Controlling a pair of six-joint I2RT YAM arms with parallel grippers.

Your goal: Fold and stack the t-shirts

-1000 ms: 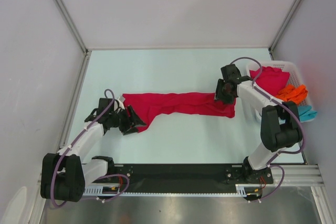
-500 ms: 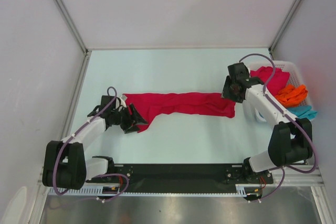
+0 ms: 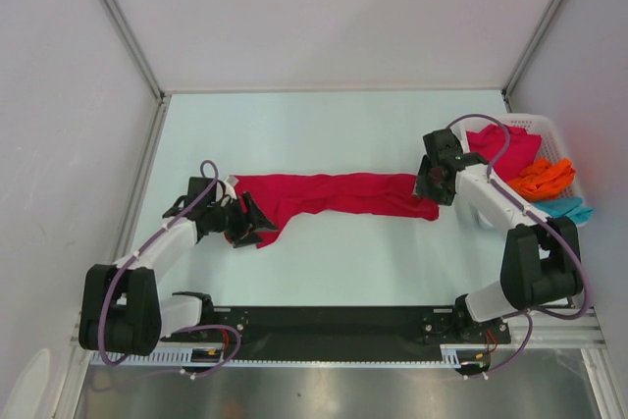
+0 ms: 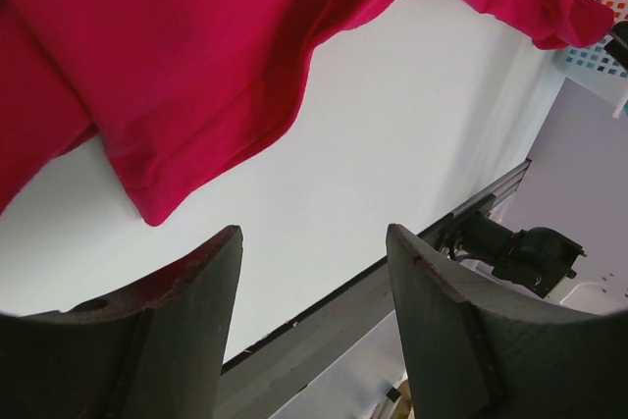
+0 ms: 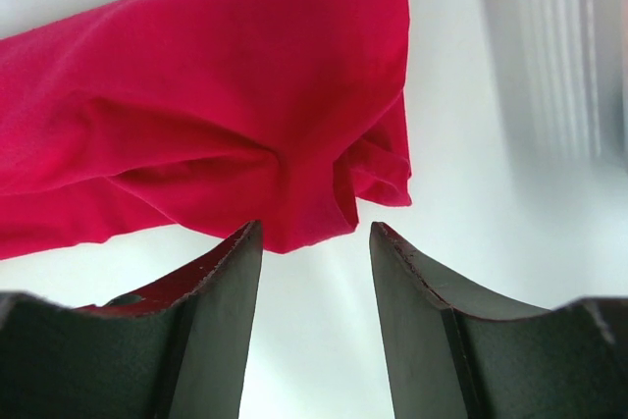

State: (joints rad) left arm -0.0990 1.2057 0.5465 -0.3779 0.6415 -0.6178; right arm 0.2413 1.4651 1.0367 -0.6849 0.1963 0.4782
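A crimson red t-shirt [image 3: 334, 191] lies pulled out in a long, bunched strip across the middle of the table. My left gripper [image 3: 255, 225] sits low at its left end, open and holding nothing, with the cloth's hem [image 4: 196, 56] just past its fingertips. My right gripper [image 3: 430, 183] hovers at the strip's right end, also open, and the crumpled corner [image 5: 294, 174] lies just beyond its tips. More t-shirts sit in the basket: a red one [image 3: 502, 149], an orange one [image 3: 545, 177] and a teal one [image 3: 569, 209].
The white slatted basket [image 3: 549, 128] stands at the table's right edge, with my right forearm reaching past its near-left corner. Grey walls close off the left, back and right. A black rail [image 3: 334, 321] runs along the near edge between the arm bases.
My right arm has swung its elbow out to the right and the gripper has shifted slightly right, off the shirt's end. The left gripper and the red shirt have barely moved.
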